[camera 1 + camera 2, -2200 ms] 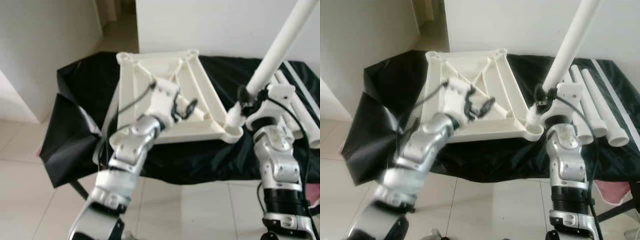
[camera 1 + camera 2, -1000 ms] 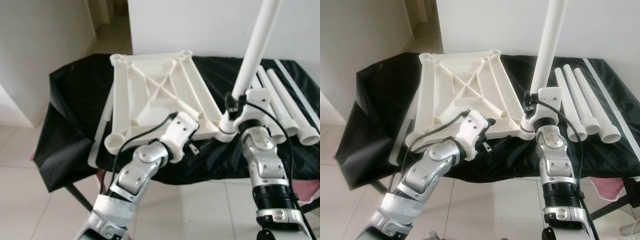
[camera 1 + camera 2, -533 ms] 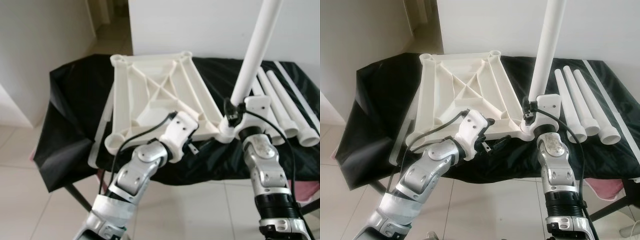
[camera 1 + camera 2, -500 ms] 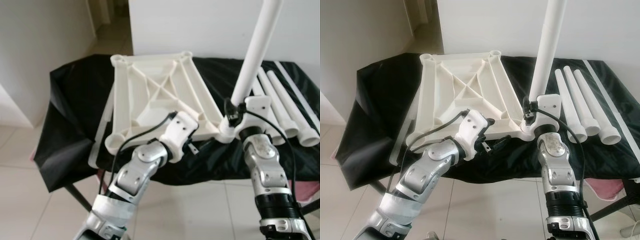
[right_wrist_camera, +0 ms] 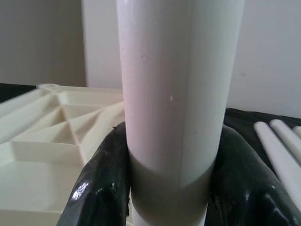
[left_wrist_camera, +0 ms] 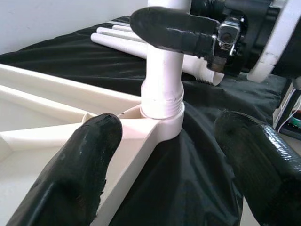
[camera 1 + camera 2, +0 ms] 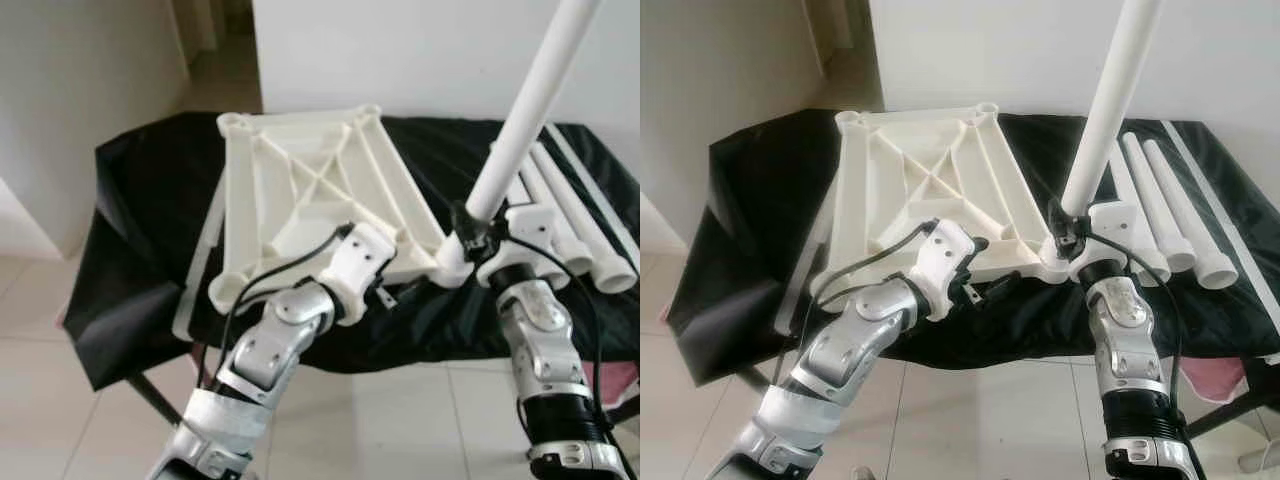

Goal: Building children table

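A white children's table top (image 7: 300, 190) lies upside down on a black-draped table (image 7: 760, 200). One white leg (image 7: 1110, 110) stands in the top's near right corner socket (image 6: 162, 117), leaning to the right. My right gripper (image 7: 1068, 237) is shut on the leg just above the socket, and both fingers (image 5: 101, 183) press against the tube (image 5: 174, 94). My left gripper (image 7: 985, 287) hovers open at the top's near edge, left of the socket. One of its fingertips (image 6: 80, 165) is over the frame and the other is over the cloth.
Three spare white legs (image 7: 1160, 200) lie side by side on the cloth right of the socket, with a long white strip (image 7: 1230, 230) beyond them. The black cloth hangs over the table's left and near edges. A white wall stands behind, tiled floor below.
The leg has tipped from nearly upright to leaning right, and my right gripper has shifted slightly right with it. My left gripper, earlier over the top's middle, is holding at the near edge.
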